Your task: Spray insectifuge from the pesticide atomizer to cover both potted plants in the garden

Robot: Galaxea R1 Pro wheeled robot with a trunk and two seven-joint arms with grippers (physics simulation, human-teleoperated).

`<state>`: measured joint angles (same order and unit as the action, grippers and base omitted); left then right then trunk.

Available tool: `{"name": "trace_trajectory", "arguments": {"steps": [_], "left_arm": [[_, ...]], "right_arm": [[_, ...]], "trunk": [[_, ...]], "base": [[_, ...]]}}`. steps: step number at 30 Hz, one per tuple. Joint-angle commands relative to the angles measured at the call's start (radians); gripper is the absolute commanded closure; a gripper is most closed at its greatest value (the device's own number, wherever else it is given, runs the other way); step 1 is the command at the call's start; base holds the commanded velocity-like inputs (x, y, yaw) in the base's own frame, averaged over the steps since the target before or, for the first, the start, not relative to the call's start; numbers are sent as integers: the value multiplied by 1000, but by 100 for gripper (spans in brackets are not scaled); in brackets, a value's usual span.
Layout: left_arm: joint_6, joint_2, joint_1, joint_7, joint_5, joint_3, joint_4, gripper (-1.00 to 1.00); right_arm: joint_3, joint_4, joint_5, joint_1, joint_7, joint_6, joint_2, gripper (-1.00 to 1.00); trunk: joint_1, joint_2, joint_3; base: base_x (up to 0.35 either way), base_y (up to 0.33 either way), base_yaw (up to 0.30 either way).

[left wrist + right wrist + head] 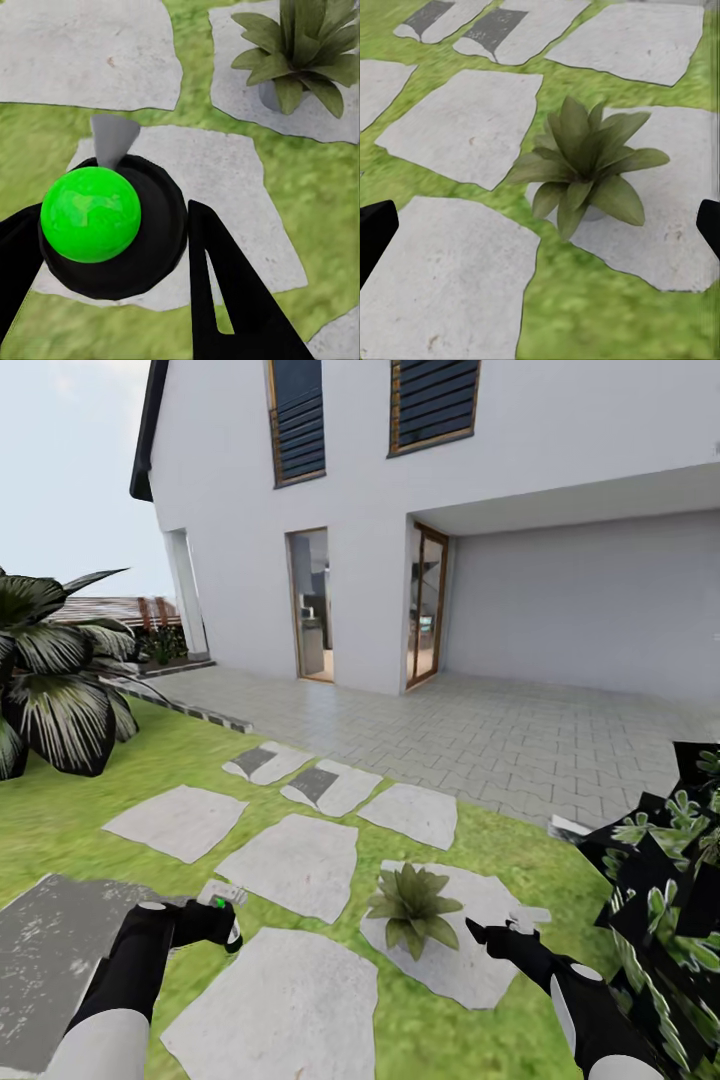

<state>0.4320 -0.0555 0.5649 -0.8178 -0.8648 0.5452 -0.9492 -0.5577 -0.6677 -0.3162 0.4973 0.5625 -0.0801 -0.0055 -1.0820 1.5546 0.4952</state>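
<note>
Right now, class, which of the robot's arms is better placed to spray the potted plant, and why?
Left. The left gripper holds the pesticide atomizer, aimed straight ahead, with the potted plant off to the right; the right gripper is open and empty.

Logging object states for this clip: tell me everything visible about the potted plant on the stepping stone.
The potted plant is a low rosette of pointed, dull-green leaves, upright, fanning outward. A small grey pot peeks out under the leaves in the left wrist view. It stands on a pale grey stepping stone set in the lawn, between the two grippers and touched by neither.
</note>
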Motion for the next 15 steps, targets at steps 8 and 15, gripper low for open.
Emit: {"name": "trace_trajectory", "arguments": {"steps": [8, 15], "left_arm": [[5, -1, 1, -7, -5, 5, 0, 100], [5, -1, 1, -7, -5, 6, 0, 100]], "right_arm": [[-5, -1, -5, 1, 9, -6, 1, -100], [-5, -1, -6, 1, 8, -6, 1, -100]], "trunk": [[-1, 1, -6], [-1, 1, -10]], "base": [[338, 0, -207], [338, 0, -123]]}}
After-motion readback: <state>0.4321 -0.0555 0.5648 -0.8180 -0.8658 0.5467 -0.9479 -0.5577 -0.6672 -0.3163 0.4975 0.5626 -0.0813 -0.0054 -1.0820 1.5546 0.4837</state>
